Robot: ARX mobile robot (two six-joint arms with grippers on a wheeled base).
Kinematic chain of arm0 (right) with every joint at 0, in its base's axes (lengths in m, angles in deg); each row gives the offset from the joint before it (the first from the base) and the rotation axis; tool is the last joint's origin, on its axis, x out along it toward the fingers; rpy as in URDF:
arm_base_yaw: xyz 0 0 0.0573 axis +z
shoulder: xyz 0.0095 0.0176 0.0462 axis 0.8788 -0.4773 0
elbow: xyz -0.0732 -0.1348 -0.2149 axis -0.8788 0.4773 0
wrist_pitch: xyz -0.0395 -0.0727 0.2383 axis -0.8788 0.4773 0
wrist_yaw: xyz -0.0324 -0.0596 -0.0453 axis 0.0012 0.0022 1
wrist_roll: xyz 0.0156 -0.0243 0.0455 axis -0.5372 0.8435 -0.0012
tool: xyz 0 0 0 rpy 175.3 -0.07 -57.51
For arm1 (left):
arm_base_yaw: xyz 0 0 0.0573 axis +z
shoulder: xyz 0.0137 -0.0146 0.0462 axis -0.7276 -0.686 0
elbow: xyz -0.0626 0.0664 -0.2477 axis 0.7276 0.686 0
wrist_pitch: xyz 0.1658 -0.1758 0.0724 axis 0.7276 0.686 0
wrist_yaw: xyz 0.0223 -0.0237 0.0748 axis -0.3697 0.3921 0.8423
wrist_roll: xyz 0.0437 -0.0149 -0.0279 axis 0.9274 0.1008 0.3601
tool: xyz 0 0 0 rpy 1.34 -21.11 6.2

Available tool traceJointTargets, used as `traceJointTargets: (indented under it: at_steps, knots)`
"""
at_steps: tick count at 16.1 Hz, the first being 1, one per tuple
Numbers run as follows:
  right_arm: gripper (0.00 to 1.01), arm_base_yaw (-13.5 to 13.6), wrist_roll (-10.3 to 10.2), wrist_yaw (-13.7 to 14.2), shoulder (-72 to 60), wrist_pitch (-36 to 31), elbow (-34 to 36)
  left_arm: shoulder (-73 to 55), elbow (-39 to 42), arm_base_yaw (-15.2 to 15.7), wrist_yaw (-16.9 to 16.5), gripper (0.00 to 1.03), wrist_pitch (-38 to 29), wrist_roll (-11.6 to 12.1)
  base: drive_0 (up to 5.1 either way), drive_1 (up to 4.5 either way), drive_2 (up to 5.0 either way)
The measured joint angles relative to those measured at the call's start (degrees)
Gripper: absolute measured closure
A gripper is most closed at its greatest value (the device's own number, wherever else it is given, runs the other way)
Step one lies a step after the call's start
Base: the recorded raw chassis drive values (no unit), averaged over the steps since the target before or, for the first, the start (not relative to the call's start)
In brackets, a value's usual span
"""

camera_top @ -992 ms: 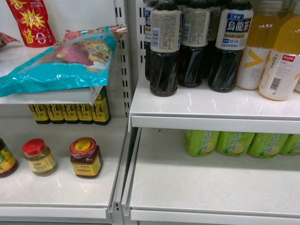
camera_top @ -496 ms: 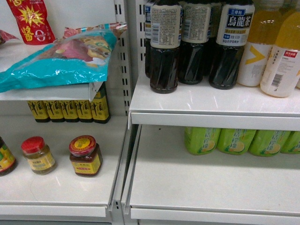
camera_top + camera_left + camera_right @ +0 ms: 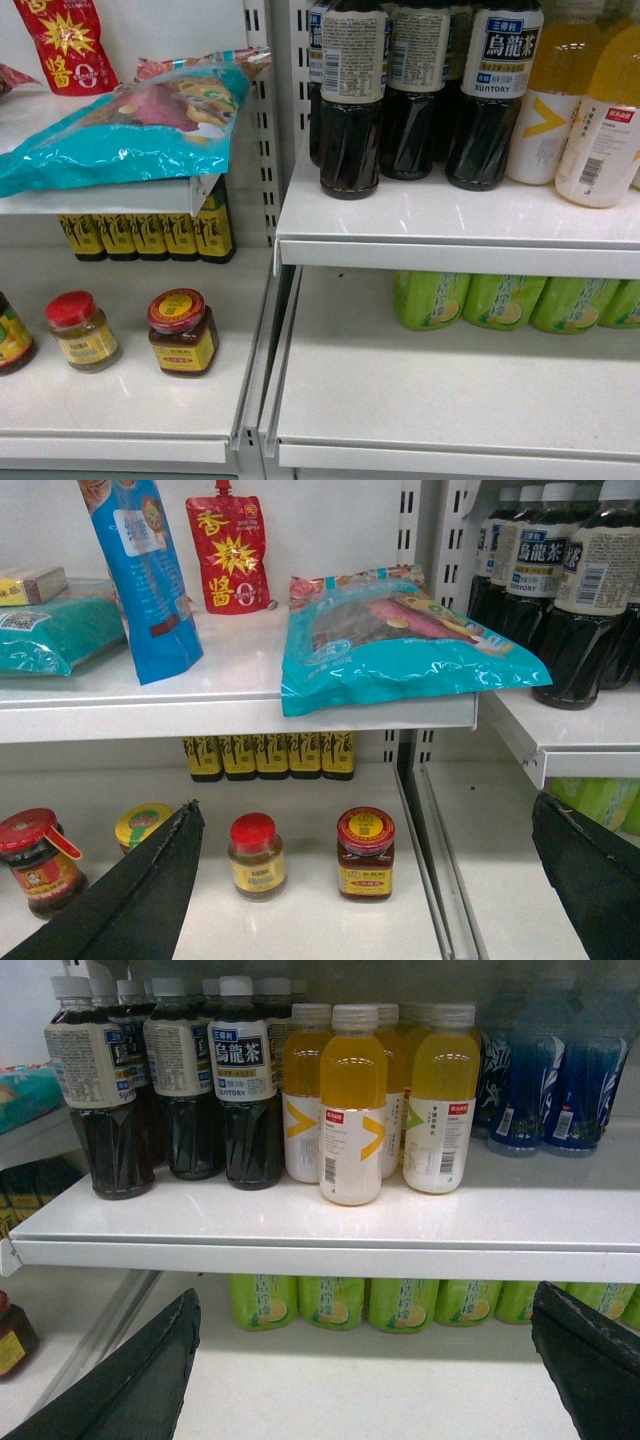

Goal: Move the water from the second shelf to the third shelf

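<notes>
Jaws on the left gripper (image 3: 365,810) and the right gripper (image 3: 365,1295) hung spread wide and empty before the shelves. Over the last second the head view had shifted a touch and then settled, so this looked like searching, not reaching. Dark tea bottles (image 3: 350,100), yellow drinks (image 3: 350,1110) and blue bottles showed, but the water couldn't be picked out for certain, so its place relative to the jaws couldn't be told.

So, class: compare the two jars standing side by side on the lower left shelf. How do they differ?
The left jar has a plain red lid; the right jar has a red-rimmed lid with a yellow centre. The left jar holds pale contents and looks smaller; the right jar holds dark reddish-brown contents. Both stand upright, apart, with yellow labels.
</notes>
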Motion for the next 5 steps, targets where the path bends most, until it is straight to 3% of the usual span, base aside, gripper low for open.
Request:
traceJointTargets:
  at_steps: [5]
  knots:
    - [0.03, 0.0, 0.0, 0.0, 0.0, 0.0, 0.0, 0.0, 0.0, 0.0, 0.0, 0.05, 0.0, 0.0, 0.0, 0.0, 0.0]
